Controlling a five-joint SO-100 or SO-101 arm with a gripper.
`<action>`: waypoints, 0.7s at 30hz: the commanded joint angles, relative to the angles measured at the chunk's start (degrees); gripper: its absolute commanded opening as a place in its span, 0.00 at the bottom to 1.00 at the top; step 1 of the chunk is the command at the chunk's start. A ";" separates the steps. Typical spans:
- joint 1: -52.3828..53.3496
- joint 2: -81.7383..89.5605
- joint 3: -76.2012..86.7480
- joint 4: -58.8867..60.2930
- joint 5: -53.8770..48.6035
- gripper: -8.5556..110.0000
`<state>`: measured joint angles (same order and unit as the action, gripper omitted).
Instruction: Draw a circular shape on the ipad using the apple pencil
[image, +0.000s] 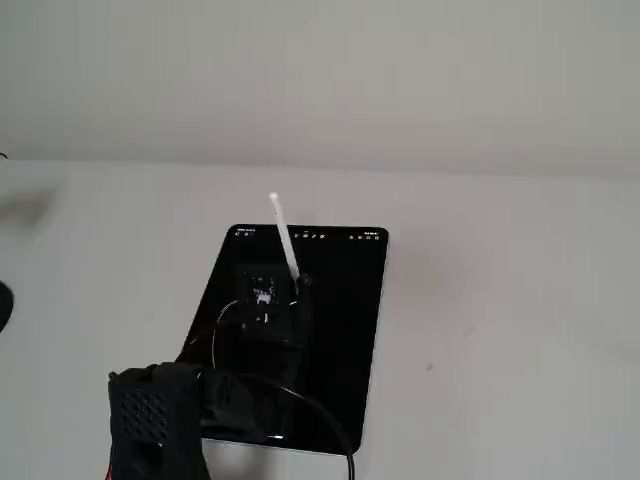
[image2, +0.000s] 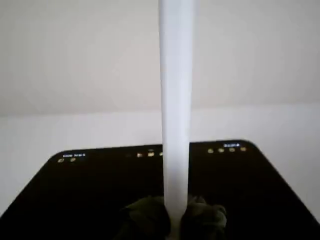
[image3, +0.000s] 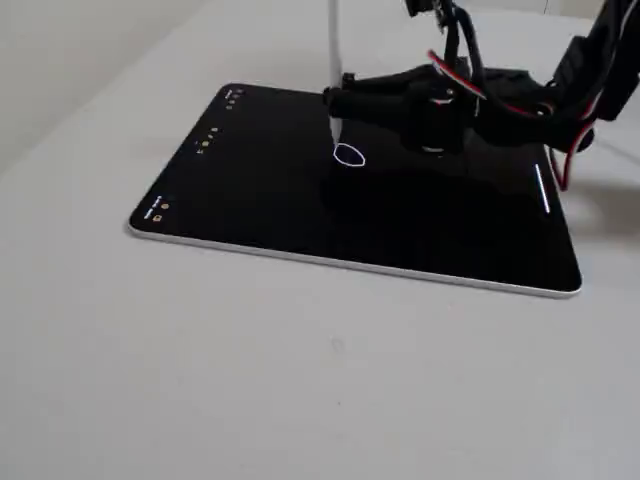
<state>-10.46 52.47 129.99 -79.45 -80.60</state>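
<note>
Tool (image3: 338, 103) of the black arm reaches low over the ipad (image3: 250, 180), its jaws closed around the apple pencil (image3: 333, 60), which stands almost upright with its tip at the screen. Just beside the tip lies the circular shape (image3: 349, 156). The ipad lies flat on the white table (image3: 300, 380).
</note>
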 joint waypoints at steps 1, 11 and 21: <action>1.14 4.75 -1.14 2.72 6.15 0.07; 7.38 42.89 -0.53 46.67 45.70 0.07; 11.16 75.41 -0.62 92.90 76.99 0.07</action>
<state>-1.32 111.53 130.69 -4.48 -13.36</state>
